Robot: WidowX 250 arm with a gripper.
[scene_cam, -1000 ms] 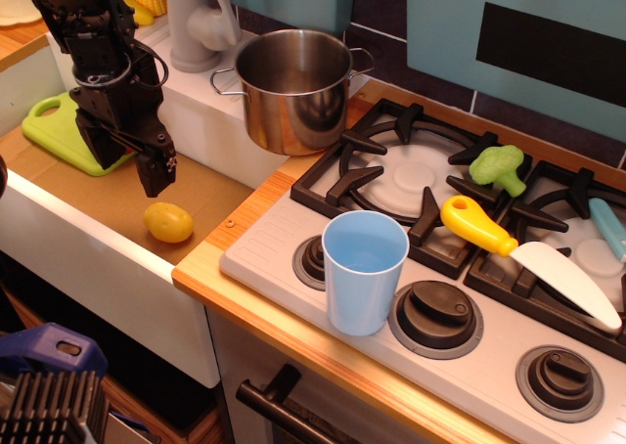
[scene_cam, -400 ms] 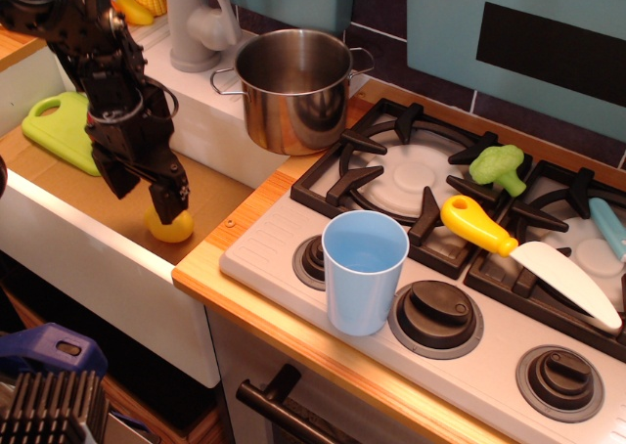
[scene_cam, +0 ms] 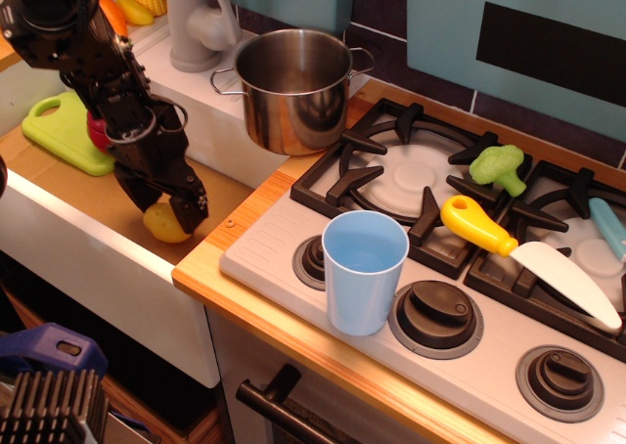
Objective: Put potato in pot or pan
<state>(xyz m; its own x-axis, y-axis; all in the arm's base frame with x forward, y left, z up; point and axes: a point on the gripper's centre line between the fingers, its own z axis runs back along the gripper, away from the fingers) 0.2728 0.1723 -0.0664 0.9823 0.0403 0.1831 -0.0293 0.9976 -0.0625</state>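
Blue cup (scene_cam: 364, 271) nearest, standing on the stove's front edge. Yellow-handled knife (scene_cam: 528, 255) lies across the right burner grates, broccoli toy (scene_cam: 497, 166) behind it. Left, in the sink basin (scene_cam: 73, 195): gripper (scene_cam: 168, 209) low over the potato (scene_cam: 161, 224), fingers astride it; clamped or not, cannot tell. Farther back, the steel pot (scene_cam: 293, 87) sits on the counter by the faucet (scene_cam: 194, 23)

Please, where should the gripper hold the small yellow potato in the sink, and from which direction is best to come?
Probably across the narrow middle of the potato, from above: it lies on its side on the sink floor, so only its top is free. The gripper is already down around it.
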